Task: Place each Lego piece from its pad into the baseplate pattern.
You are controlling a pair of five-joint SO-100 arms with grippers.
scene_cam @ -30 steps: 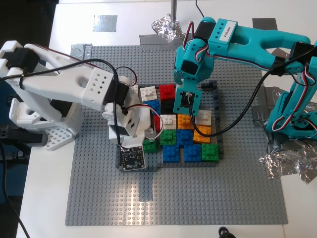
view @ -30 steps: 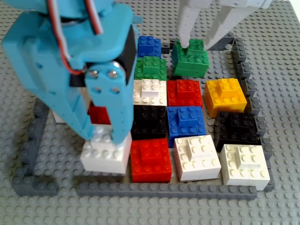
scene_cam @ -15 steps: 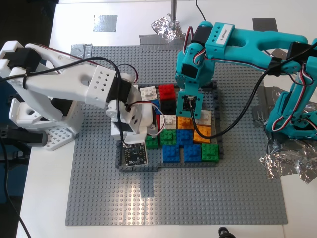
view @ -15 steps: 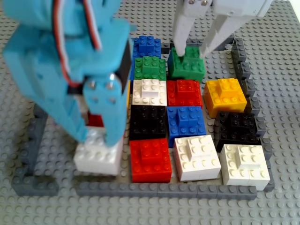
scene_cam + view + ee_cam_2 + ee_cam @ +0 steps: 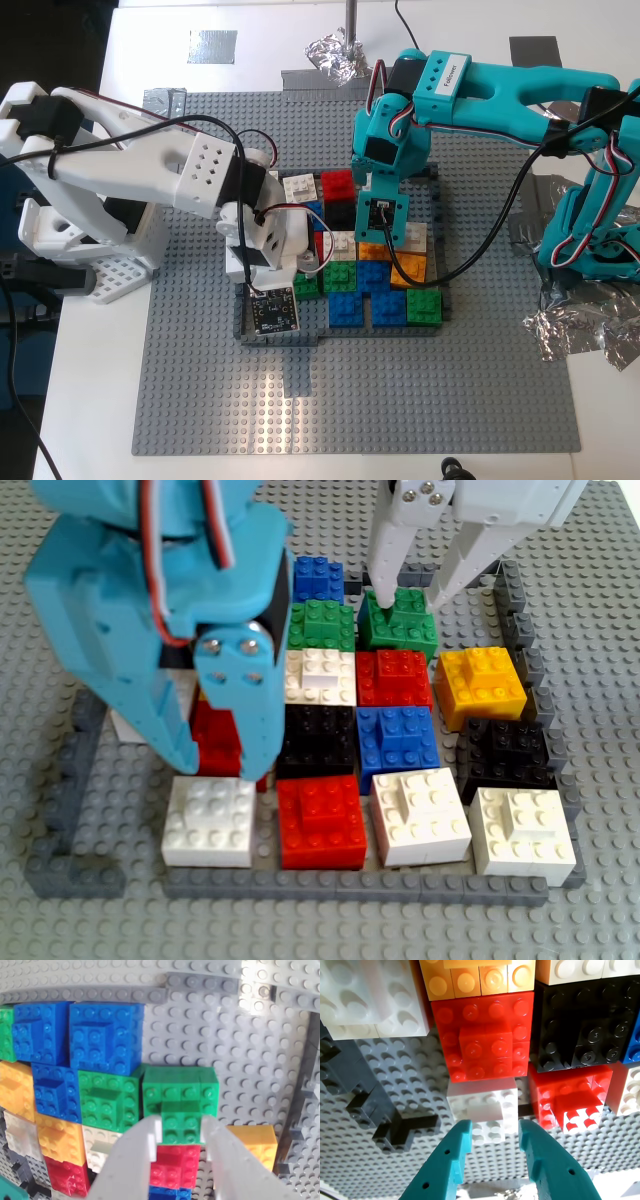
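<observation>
Straddling the green brick [image 5: 181, 1121], my first gripper [image 5: 181, 1135] hides contact; my second gripper [image 5: 492, 1140] stands parted.

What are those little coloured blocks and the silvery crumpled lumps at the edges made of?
The blocks, like the green brick and white brick, look like hard moulded plastic: glossy, crisp studs, sharp edges. The grey baseplate looks like the same plastic, a bit duller. The crumpled lumps appear to be metal foil: shiny, mirror-like creases. That is judged by look alone.
</observation>
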